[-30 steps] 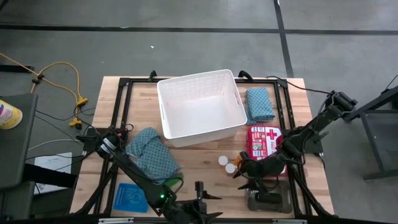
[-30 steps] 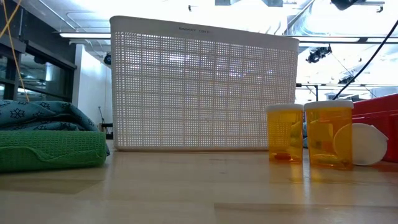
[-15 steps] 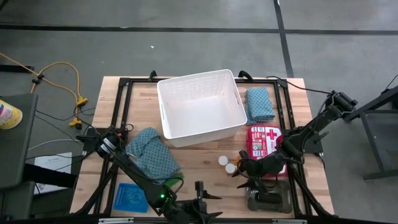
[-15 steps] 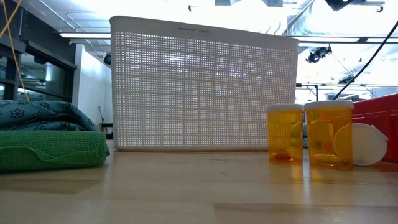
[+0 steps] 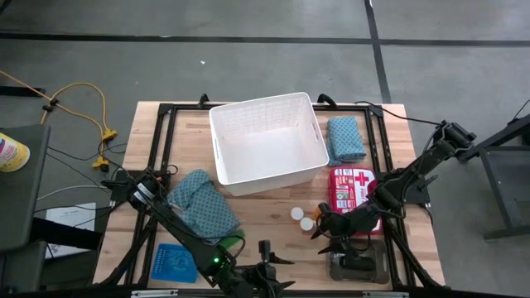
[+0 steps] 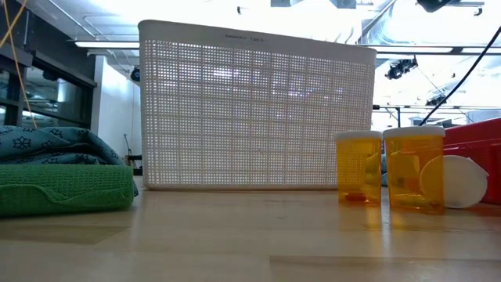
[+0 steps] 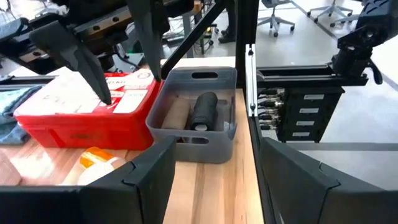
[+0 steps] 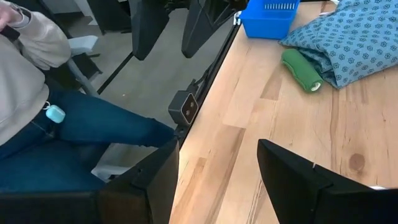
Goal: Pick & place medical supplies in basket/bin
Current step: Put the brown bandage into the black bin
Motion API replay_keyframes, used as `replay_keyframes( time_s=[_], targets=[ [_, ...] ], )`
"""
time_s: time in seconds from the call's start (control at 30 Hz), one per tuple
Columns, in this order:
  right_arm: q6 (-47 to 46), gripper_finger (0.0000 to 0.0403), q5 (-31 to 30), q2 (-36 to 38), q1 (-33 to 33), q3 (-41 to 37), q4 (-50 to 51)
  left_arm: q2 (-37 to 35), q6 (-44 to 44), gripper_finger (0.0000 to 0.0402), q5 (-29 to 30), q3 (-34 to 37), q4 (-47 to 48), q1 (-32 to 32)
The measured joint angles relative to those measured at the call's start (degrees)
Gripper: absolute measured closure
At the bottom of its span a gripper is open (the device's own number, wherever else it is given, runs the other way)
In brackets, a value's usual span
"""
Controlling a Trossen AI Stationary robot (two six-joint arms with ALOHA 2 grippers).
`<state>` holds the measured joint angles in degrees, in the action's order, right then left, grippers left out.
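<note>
A: High view first. Where's the right gripper (image 5: 334, 237)?

B: Near front edge of the table (image 5: 273, 211), fingers spread, pinching nothing. Two white-capped pill bottles (image 5: 302, 218) sit just beside it on the basket side. Red first-aid kit (image 5: 354, 189) is just behind it, long axis running front-back. Grey tray (image 5: 358, 266) is just in front of it.

A: Basket?

B: White basket (image 5: 267, 141) is well behind the gripper, mid-table, long side across the table. One teal cloth (image 5: 345, 137) is folded right of the basket, long axis front-back. The other teal cloth (image 5: 204, 205) lies well to the gripper's left, long axis diagonal.

A: Left gripper (image 5: 271, 269)?

B: At the front edge, fingers apart, empty. Blue tray (image 5: 175, 262) is off to its left.

A: Low view?

B: No grippers in it. Basket wall (image 6: 254, 110) fills the middle. Two orange bottles (image 6: 387, 178) stand upright beside a white round cap (image 6: 459, 182) on edge. Green roll (image 6: 66, 189) lies flat in front of the cloth (image 6: 47, 147).

A: Left wrist?

B: Fingers (image 7: 149, 171) wide apart. Ahead: the grey tray (image 7: 199, 106) with a dark roll (image 7: 203, 111) pointing away from the gripper, kit (image 7: 93, 112) beside it.

A: Right wrist?

B: Fingers (image 8: 292, 168) parted, bare wood between. Farther off: a green roll (image 8: 301, 70) touching the cloth (image 8: 351, 40), the blue tray (image 8: 270, 14) beyond. A seated person (image 8: 43, 99) is off the table's edge.
</note>
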<state>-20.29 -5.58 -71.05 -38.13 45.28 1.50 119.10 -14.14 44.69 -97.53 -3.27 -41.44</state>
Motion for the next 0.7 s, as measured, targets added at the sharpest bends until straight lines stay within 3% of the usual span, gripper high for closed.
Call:
replay_keyframes(
  time_s=[0.2,0.7],
  targets=[
    [0.02,0.0197,0.0,0.0,0.0,0.0,0.0,-3.94,-7.2,0.0176,-0.37,0.04,11.58,0.07],
    [0.02,0.0197,0.0,0.0,0.0,0.0,0.0,-9.54,-38.46,0.0176,-6.14,0.02,46.43,-0.58]
  ],
)
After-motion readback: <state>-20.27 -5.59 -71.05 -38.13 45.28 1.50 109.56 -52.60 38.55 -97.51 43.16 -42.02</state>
